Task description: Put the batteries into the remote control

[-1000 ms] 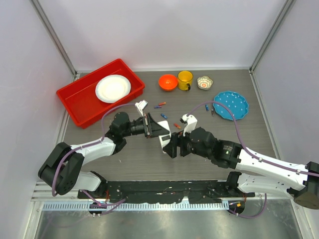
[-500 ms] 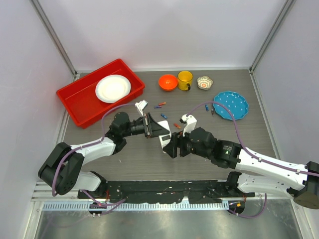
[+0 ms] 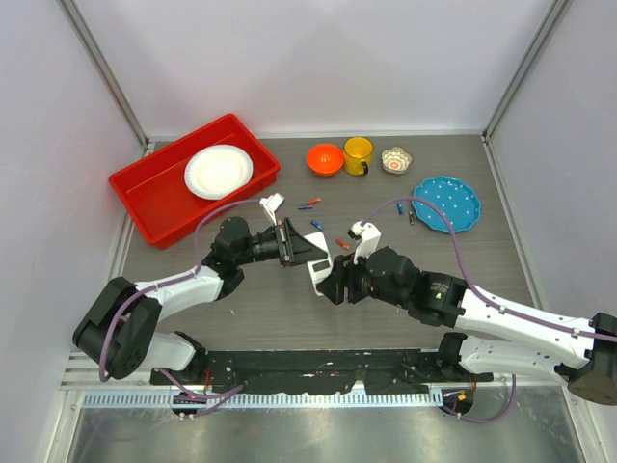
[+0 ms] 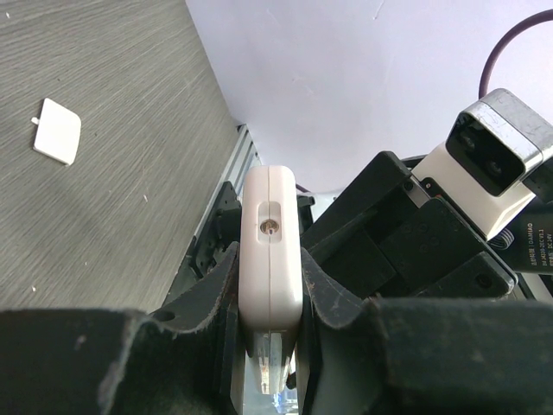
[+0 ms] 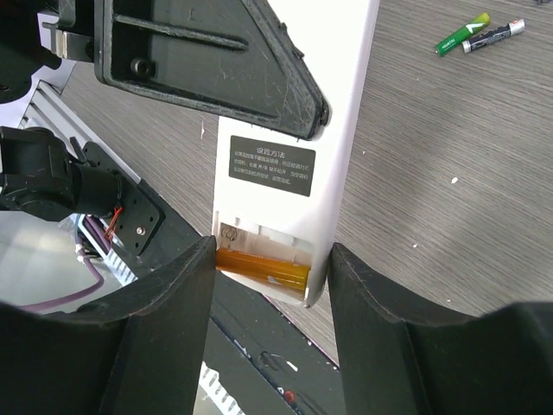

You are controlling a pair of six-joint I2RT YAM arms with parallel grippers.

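Left gripper [image 3: 310, 249] clamped on the remote control [image 5: 276, 210], mid-table, long axis 12-to-6 in the right wrist view. Right gripper [image 5: 273, 246] nearer the open bay at 6 o'clock, jaws apart, flanking an orange battery [image 5: 262, 268] lying 9-to-3. Spare batteries [image 5: 473, 33] at 1 o'clock.

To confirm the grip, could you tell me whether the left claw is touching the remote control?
Touching. The left wrist view shows the remote control held edge-on in the left claw, both fingers pressed against its sides with no gap.
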